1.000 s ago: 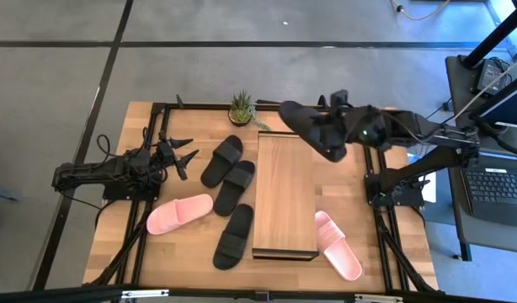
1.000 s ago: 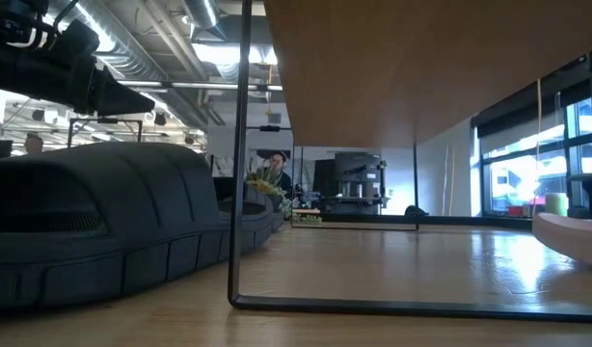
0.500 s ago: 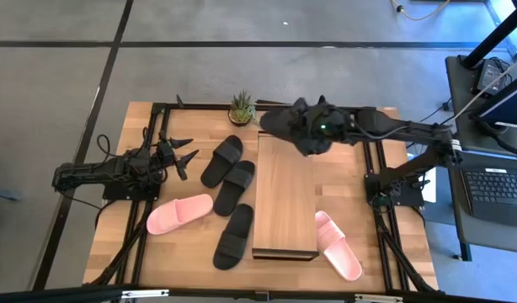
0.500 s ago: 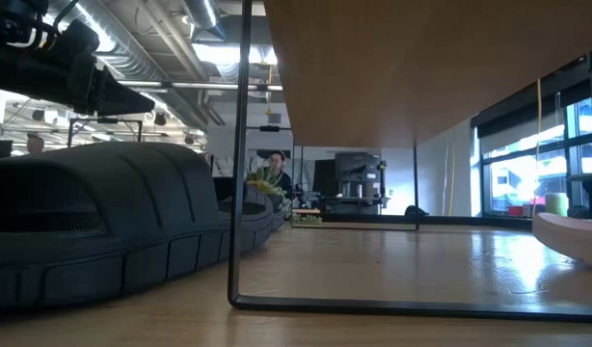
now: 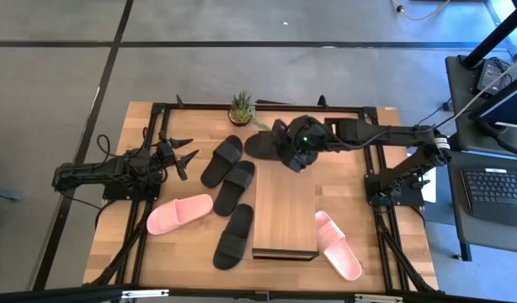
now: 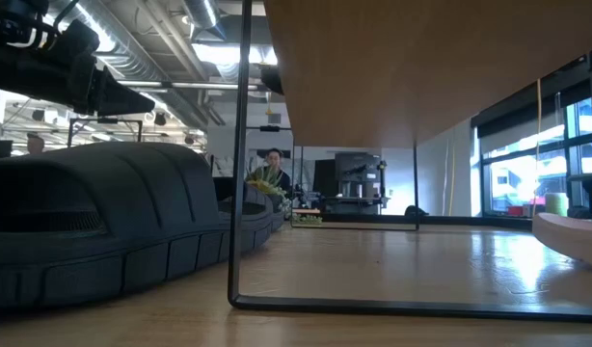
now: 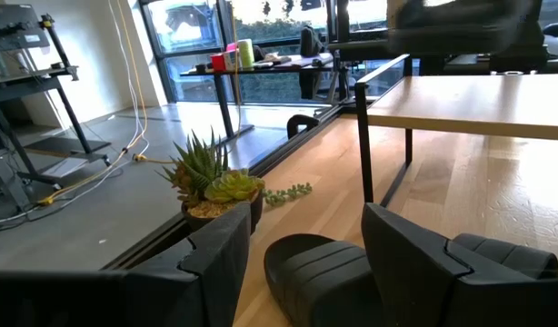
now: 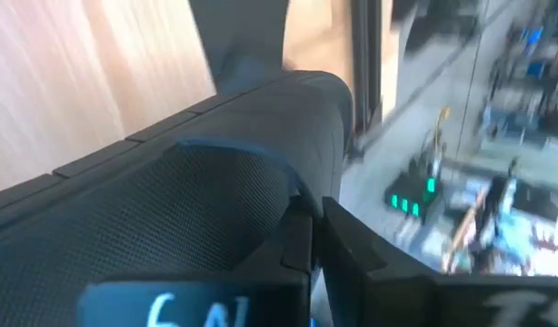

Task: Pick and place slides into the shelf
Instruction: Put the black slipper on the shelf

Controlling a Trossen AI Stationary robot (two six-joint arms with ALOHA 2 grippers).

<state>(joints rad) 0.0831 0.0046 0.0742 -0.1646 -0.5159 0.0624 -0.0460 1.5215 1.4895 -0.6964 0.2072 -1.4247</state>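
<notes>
R gripper is clamped tight on a black slide, fingers pinching the strap, as the R wrist view shows up close. It hangs over the far end of the shelf, slide sticking out past the shelf's left far corner, twd the plant.

Key relation: held slide's long axis runs roughly across the shelf, while the shelf plank runs near-to-far. Slide sits off the gripper's left side, partly off the plank edge. So next move prob needs a turn or a shift rightward to bring it square over the top, my guess only.

L gripper waits w/ fingers spread, empty, left of the table, pointing at the loose black slides.

Other slides: pink one left of shelf, another pink on its right, black one by shelf's near left corner. R arm is nearer the shelf.
</notes>
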